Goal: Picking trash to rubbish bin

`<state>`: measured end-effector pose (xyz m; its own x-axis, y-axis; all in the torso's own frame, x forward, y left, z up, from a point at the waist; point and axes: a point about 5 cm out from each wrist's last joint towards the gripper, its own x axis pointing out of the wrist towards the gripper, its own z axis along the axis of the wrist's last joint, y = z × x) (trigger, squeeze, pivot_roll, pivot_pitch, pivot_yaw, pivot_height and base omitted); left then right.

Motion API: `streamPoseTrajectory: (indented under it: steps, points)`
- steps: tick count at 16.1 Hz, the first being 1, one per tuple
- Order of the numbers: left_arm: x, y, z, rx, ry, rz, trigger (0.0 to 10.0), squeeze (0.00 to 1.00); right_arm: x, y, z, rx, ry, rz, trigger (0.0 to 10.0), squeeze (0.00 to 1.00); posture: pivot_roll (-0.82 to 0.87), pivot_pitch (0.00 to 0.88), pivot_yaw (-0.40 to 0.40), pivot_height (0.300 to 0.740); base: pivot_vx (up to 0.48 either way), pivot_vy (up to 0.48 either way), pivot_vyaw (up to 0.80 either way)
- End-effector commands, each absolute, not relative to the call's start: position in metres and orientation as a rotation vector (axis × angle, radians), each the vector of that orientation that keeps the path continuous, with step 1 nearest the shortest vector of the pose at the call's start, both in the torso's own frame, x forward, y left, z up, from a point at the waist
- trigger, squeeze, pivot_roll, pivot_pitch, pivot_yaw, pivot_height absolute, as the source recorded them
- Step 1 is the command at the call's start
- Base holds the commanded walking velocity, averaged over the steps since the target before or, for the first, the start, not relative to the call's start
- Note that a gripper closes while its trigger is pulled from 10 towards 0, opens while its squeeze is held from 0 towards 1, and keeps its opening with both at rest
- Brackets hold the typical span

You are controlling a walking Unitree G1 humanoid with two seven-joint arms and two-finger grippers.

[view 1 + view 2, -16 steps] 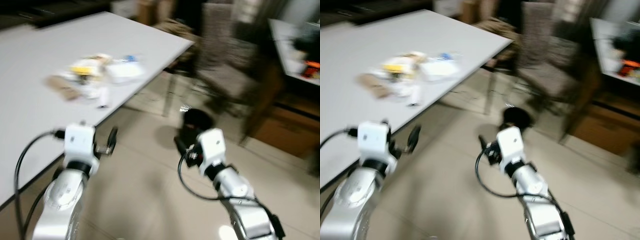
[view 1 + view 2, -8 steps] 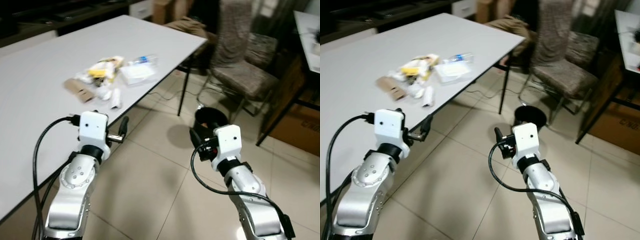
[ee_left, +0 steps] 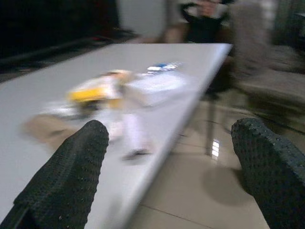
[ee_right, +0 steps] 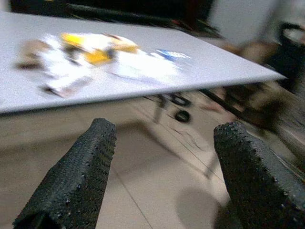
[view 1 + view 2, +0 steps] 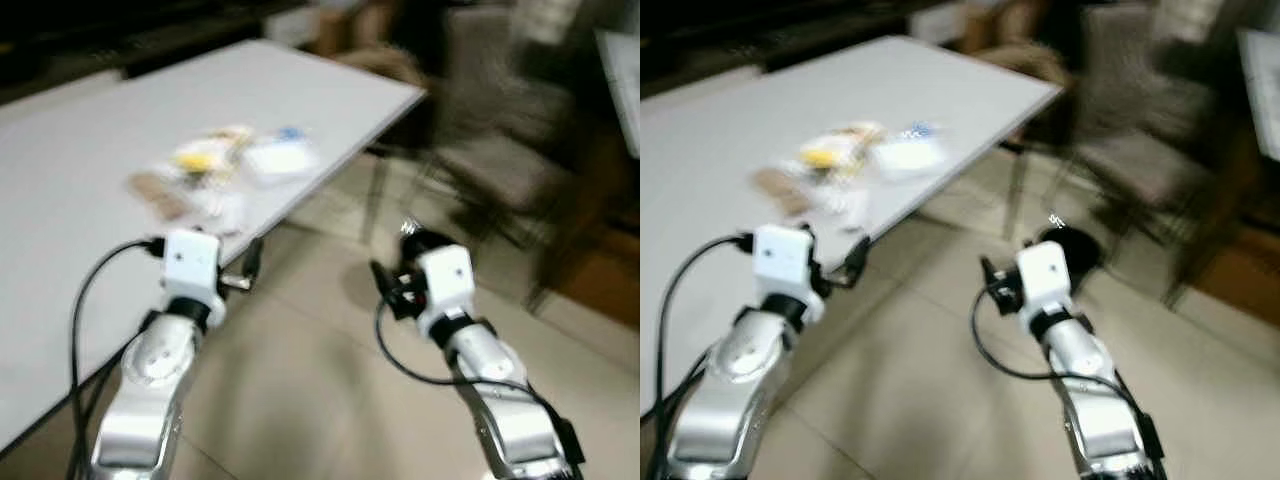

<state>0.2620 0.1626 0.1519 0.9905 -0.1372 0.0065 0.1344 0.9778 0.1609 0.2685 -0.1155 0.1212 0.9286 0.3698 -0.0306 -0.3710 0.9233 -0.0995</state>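
Both grippers are raised in front of the robot over the tiled floor (image 5: pixel 300 400). Seen from the left eye, the left gripper (image 5: pixel 250 265) sits just off the near edge of the white table (image 5: pixel 80 200), its black fingers pointing toward that edge; the picture is too blurred to judge their gap from here. The right gripper (image 5: pixel 388 288) hangs over the floor, well apart from the table, with the black rubbish bin (image 5: pixel 428 240) just behind it. A heap of trash (image 5: pixel 225 165) lies on the table near its edge, yellow, white and brown pieces with a bit of blue, all smeared by blur. A chair (image 5: pixel 500 150) stands beyond the bin.

The right eye shows the same layout: trash heap (image 5: pixel 850 160) on the table, bin (image 5: pixel 1075 245) behind the right arm, both arms held out empty.

From the left wrist, the two black fingers (image 3: pixel 71 176) stand spread wide with nothing between them. Past them lies the table top with the trash (image 3: pixel 109 95), a yellow wrapper and white pieces near the edge. A person (image 3: pixel 205 14) is dimly visible at the far end of the table.

From the right wrist, the fingers (image 4: pixel 76 176) are likewise spread apart and empty. Beyond them the table edge crosses the picture, the trash (image 4: pixel 95 57) resting on top.
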Motion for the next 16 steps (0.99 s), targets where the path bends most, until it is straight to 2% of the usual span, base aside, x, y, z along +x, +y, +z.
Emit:
streamPoseTrajectory:
  steps: [1,4,8,11,16]
  points:
    - [0.26,0.172,0.152,0.178,-0.009,-0.097,10.0,0.0,0.272,-0.109,0.126,-0.098,-0.007,0.418,10.0,0.0,-0.04,0.0,-0.088,0.74,0.356,0.0,0.8]
    - [0.258,0.173,0.152,0.181,-0.006,-0.089,10.0,0.0,0.275,-0.106,0.126,-0.098,-0.018,0.44,10.0,0.0,-0.03,0.0,-0.093,0.74,0.352,0.0,0.8]
    - [0.261,0.174,0.147,0.194,0.025,-0.132,10.0,0.0,0.276,-0.112,0.128,-0.086,-0.036,0.391,10.0,0.0,-0.07,0.0,-0.043,0.74,0.352,0.0,0.0]
    - [0.27,0.165,0.146,0.198,0.028,-0.182,10.0,0.0,0.273,-0.12,0.12,-0.08,-0.005,0.337,10.0,0.0,-0.09,0.0,-0.015,0.74,0.355,0.0,0.0]
    - [0.273,0.153,0.144,0.16,0.02,-0.207,10.0,0.0,0.28,-0.119,0.115,-0.116,0.052,0.272,10.0,0.0,-0.12,0.0,-0.036,0.74,0.352,0.0,0.0]
